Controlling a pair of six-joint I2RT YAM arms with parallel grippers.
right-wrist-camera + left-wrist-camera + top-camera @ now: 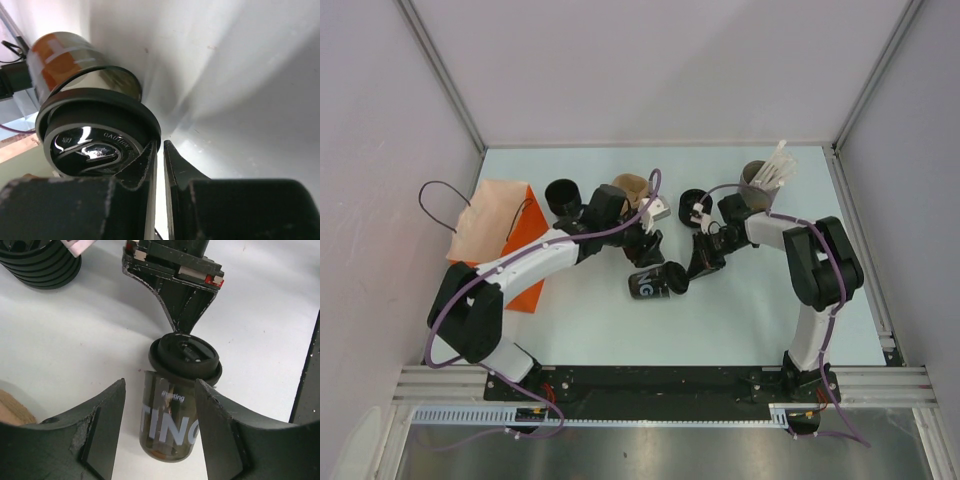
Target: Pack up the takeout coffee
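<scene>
The takeout coffee lies on its side mid-table, a small black cup with white lettering. Its black lid points right. In the left wrist view the cup lies lengthwise between and below my two fingers. My left gripper is open and hangs higher than the cup without touching it. My right gripper comes in from the right with its jaws almost together. Its tip rests against the lid's rim. In the right wrist view the lid fills the left side, one finger overlaps it, and only table shows in the narrow gap.
An orange paper bag lies at the left. A stack of black ribbed cups, a brown pulp carrier and a stack of black lids sit behind. A grey-brown cylinder of white sticks stands at back right.
</scene>
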